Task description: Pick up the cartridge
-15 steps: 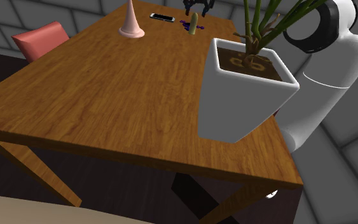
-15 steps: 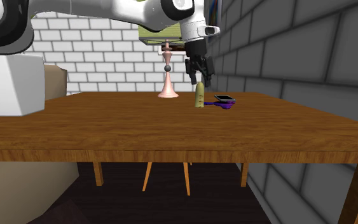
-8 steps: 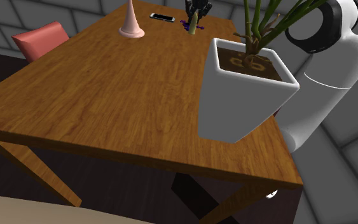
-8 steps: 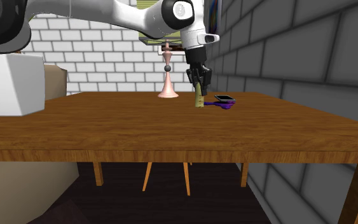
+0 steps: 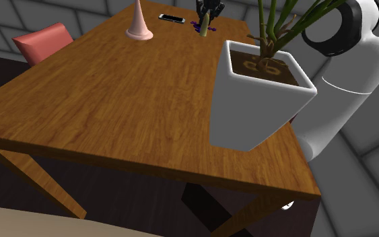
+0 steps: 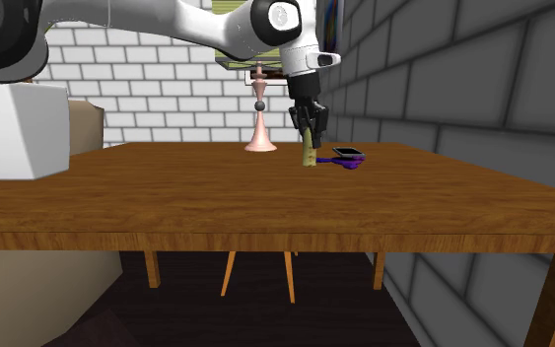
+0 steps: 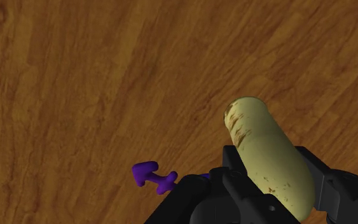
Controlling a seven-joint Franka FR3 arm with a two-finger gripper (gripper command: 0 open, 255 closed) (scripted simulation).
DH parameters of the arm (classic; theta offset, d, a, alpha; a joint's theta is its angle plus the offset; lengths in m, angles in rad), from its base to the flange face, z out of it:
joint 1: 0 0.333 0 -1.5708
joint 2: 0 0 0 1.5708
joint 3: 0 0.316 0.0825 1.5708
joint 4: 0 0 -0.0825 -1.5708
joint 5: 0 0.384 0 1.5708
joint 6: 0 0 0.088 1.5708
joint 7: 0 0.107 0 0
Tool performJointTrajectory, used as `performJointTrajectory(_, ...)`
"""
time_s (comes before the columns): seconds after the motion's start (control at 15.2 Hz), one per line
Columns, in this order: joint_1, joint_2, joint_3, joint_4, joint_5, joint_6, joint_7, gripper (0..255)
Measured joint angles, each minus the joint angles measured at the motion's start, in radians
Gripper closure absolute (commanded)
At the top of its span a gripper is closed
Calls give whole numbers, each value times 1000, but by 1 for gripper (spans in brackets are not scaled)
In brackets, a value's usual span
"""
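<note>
The cartridge [image 5: 206,25] is a pale olive cylinder standing upright on the far end of the wooden table [image 5: 114,94], its lower end at the tabletop [image 6: 309,156]. My black gripper [image 5: 210,11] comes down from above and is shut on the cartridge's upper part [image 6: 310,125]. In the wrist view the cartridge [image 7: 266,149] sits clasped between the two fingers of the gripper [image 7: 278,181], its flat end toward the wood.
A purple object [image 7: 153,176] lies right beside the cartridge, with a dark phone [image 5: 171,18] past it. A pink cone-shaped stand [image 5: 139,27] rises nearby. A large white planter [image 5: 262,94] stands close to the arm's base. A red chair [image 5: 43,40] is at the table's side.
A second ago the open gripper hung just above the cartridge. It has since come down over the cartridge and shut on it. Nothing has moved in the last half second.
</note>
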State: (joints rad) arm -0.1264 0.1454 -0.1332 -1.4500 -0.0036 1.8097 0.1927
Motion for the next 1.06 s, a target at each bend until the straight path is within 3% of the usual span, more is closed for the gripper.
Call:
performJointTrajectory(0.4, -3, 19, -1, 91, 4, -73, -5, 255)
performJointTrajectory(1.06, -13, 100, -3, 343, 17, -244, -11, 255)
